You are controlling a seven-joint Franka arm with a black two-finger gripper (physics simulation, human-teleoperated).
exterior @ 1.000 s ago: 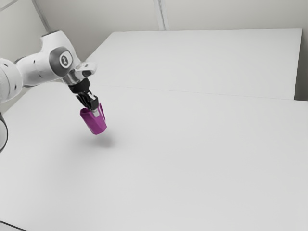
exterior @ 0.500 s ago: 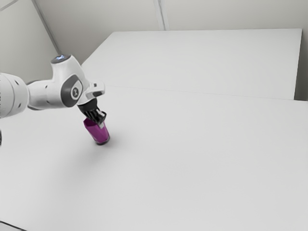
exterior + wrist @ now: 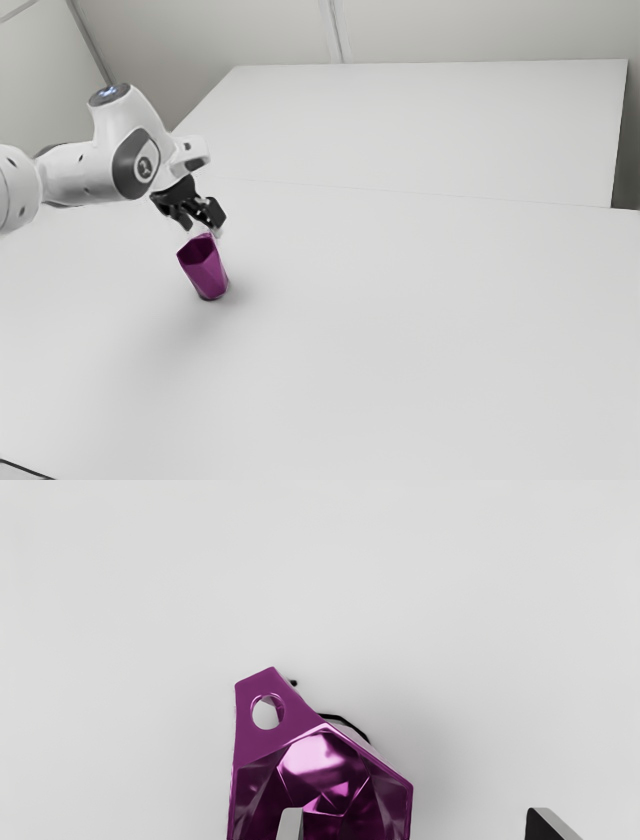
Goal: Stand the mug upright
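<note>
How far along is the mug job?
Looks done: mug base down on the table, mouth up.
In hand: nothing gripped. Tool is open close above the mug, one fingertip overlapping its mouth in the wrist view.
Left: probably just backing the tool clear without clipping the rim.

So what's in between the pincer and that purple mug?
No object: in the exterior view the open pincer hangs above the mug. In the wrist view, bare table shows between one fingertip and the mug.
</note>
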